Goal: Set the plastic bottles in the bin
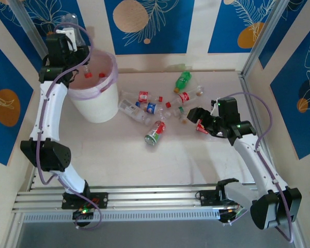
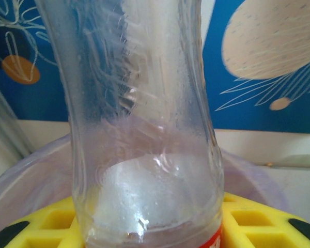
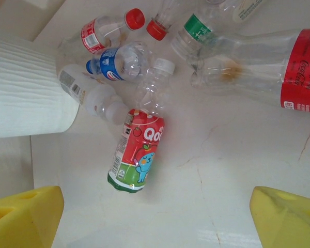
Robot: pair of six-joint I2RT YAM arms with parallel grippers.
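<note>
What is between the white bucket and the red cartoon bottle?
A cloudy clear bottle lies between the bucket and the cartoon bottle, seen in the right wrist view.

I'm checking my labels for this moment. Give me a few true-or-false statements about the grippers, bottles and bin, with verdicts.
1. The left gripper holds a clear bottle up by the bin. True.
2. The right gripper grips the green bottle. False: its jaws stand open and empty above the table; the green bottle lies at the far side.
3. The bin is empty. False: red-capped bottles lie inside.
4. The Qoo bottle lies on its side on the table. True.
</note>
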